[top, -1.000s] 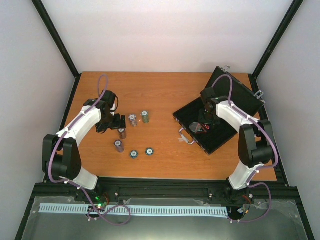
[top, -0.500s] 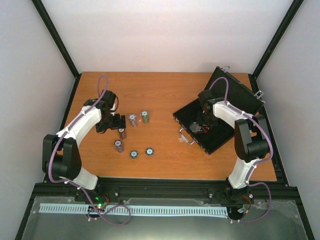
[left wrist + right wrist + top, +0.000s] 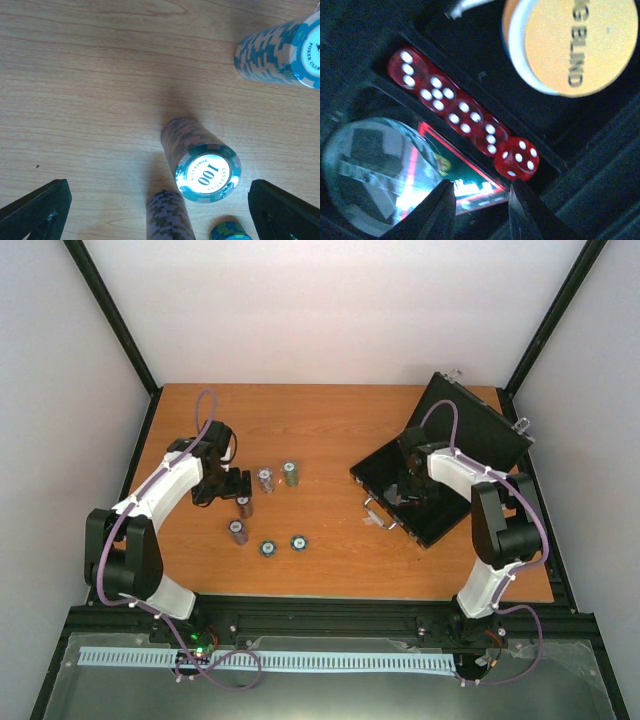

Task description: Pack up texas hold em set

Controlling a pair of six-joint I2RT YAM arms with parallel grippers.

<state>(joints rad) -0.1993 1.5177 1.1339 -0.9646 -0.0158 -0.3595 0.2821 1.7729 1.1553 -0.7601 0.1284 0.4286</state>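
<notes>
Wood-grain tabletop (image 3: 330, 420), white walls (image 3: 330, 310), black corner posts (image 3: 110, 310). Open black case (image 3: 470, 435) at right, red dice (image 3: 465, 117) slotted inside. Chip stacks (image 3: 265, 480) on bare wood, left-centre. Left gripper (image 3: 237, 487) spread wide, one stack between, untouched. Right gripper (image 3: 480, 210) in case, narrowly parted; can't tell if gripping.

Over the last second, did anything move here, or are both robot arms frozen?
Only the right arm shifted: its elbow swung slightly leftward while the right gripper stayed low inside the open black rectangular case, which seems to have slid a touch rightward. Nothing was grabbed or released. The wide-open left gripper and the small striped chip stacks on the wood stayed put.
</notes>
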